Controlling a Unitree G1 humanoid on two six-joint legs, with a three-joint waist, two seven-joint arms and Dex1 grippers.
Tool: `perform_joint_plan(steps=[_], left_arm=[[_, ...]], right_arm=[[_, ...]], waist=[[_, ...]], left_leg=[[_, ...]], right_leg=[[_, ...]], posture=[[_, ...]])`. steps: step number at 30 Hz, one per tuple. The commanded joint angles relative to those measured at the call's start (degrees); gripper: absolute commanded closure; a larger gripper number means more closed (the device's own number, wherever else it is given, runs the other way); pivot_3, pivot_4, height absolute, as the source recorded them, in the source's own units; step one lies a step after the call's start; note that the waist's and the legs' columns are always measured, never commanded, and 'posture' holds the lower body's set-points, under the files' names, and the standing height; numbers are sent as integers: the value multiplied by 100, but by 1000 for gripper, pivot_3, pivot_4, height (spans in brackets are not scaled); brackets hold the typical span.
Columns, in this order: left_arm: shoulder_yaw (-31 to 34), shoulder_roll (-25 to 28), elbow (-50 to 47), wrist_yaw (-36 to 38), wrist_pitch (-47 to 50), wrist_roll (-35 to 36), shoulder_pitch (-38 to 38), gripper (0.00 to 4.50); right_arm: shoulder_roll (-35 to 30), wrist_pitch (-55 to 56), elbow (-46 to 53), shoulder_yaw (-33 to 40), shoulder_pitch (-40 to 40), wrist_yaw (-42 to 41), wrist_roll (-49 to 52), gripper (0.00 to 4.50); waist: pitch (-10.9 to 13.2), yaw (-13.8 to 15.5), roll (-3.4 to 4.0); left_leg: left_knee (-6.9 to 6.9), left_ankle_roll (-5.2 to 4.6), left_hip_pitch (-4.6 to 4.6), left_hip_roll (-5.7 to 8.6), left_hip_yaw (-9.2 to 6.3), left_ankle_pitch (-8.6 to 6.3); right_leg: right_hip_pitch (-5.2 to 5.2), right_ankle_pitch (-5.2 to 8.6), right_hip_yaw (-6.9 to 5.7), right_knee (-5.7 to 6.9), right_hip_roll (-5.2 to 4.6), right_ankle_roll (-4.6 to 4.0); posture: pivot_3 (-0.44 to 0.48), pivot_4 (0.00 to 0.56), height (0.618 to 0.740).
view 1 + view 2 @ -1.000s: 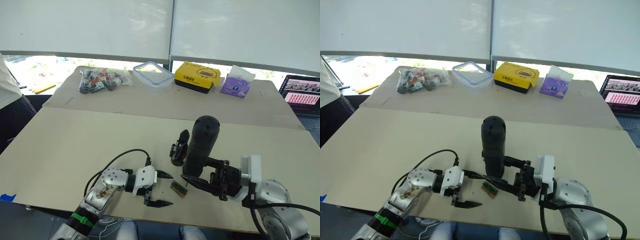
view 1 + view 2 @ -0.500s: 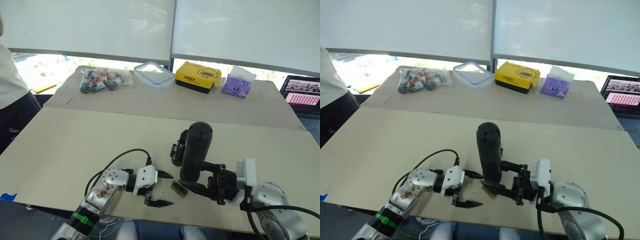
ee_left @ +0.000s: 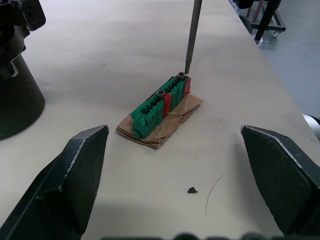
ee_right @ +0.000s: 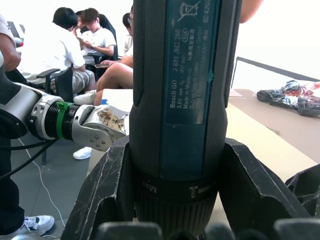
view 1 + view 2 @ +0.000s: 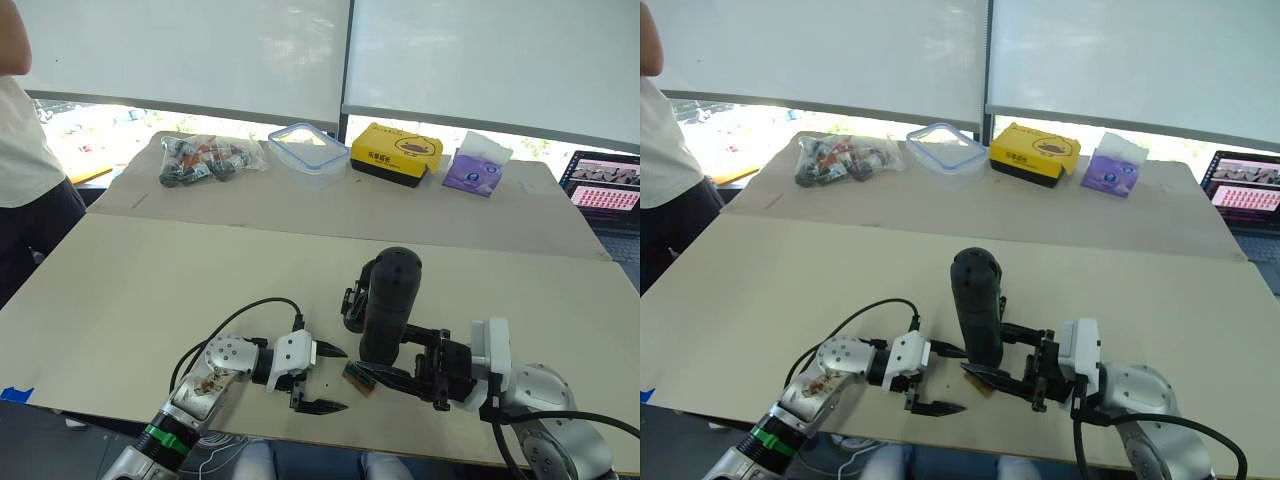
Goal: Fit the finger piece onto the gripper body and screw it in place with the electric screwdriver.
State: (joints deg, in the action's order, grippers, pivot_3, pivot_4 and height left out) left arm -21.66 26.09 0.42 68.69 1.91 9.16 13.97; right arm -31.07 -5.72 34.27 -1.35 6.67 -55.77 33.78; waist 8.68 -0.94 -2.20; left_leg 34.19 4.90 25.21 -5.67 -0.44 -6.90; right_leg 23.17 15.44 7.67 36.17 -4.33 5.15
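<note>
Nearest the robot, the left gripper (image 5: pixel 322 378) rests on the table (image 5: pixel 150 290) with its two black fingers spread wide and nothing between them. Just beyond its fingertips, at about two o'clock from it, sits a small green block (image 3: pixel 161 104) on a scrap of brown card, with two dark screw heads on top. The thin metal bit of the electric screwdriver (image 5: pixel 388 303) ends just beside the farther screw head. The right gripper (image 5: pixel 400 365) clamps the screwdriver's black barrel and holds it nearly upright, leaning slightly.

This step appears to be picking a screw up from the block. To do it well, the bit should be square and centred on the screw head, with light downward pressure, so it seats without tipping the loose block.

Behind the screwdriver, at about eleven o'clock from the block, stands the gripper body (image 5: pixel 354 300), partly hidden. The finger piece cannot be told apart here.
</note>
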Motion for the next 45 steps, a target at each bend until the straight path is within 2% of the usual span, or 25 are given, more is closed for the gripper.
perform_joint_plan(steps=[1, 22, 45], left_arm=[[-149, 23, 40, -12, 154, -67, -87, 0], [-154, 144, -164, -27, 122, -53, -338, 0], [-168, 43, 87, -2, 105, -82, -146, 0]], right_arm=[[-25, 155, 167, 117, -61, -5, 54, 2576], [0, 144, 100, 215, -138, 20, 97, 2576], [-3, 85, 80, 84, -58, 7, 71, 2576]], waist=[[0, 0, 0], [0, -20, 0], [0, -2, 0]], left_leg=[[0, 0, 0, 0, 0, 0], [-16, 0, 0, 0, 0, 0], [-22, 0, 0, 0, 0, 0]], right_leg=[[0, 0, 0, 0, 0, 0], [-2, 0, 0, 0, 1, -1], [-1, 0, 0, -8, 0, -1]], posture=[[0, 150, 740], [0, 150, 740], [0, 150, 740]])
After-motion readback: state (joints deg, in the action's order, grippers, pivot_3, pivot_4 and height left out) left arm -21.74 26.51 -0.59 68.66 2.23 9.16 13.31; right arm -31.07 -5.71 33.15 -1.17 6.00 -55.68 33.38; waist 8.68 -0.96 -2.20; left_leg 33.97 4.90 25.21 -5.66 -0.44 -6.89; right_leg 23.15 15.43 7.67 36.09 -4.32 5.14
